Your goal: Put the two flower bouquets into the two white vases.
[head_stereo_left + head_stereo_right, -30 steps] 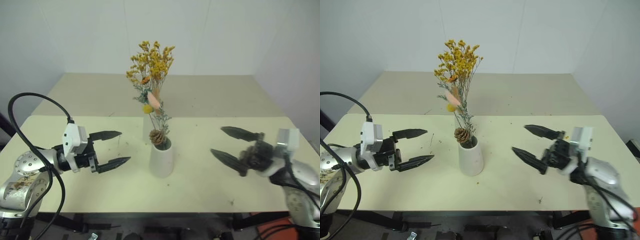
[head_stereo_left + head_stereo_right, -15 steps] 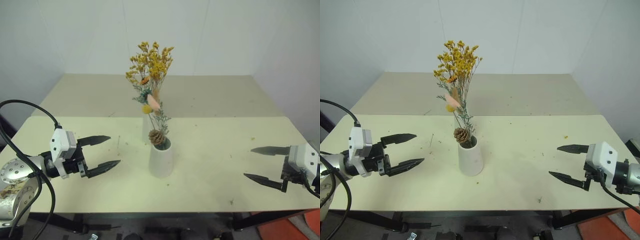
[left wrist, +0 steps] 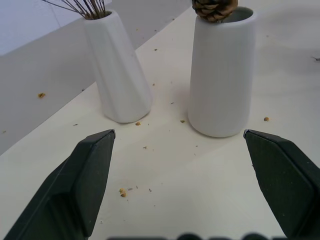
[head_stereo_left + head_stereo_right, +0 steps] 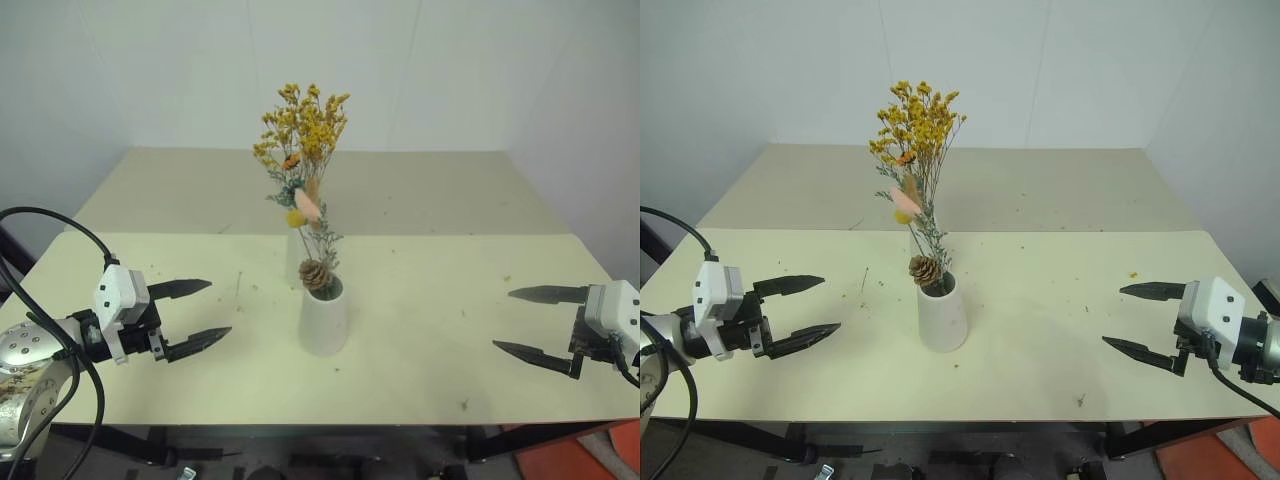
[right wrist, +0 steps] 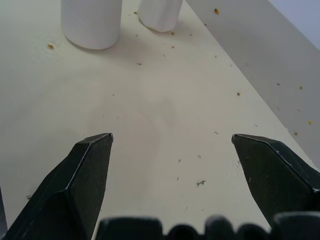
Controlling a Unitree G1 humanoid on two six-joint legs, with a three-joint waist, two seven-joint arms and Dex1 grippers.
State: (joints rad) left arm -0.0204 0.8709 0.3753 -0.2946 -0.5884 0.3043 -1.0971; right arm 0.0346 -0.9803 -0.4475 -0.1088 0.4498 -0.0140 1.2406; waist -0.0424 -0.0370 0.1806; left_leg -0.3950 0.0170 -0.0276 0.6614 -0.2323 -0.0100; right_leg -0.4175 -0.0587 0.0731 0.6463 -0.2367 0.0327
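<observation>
Bouquets are standing in their vases: the yellow-orange spray in the tall vase, the pine-cone sprig in the wide vase. Both the left gripper and the right gripper are hovering well apart from them with jaws spread and empty, so the task is looking finished.

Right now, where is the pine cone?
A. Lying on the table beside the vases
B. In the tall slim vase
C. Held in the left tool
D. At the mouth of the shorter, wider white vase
D: the pine cone sits at the mouth of the shorter, wider white vase, while the left tool is open and holds nothing.
</observation>
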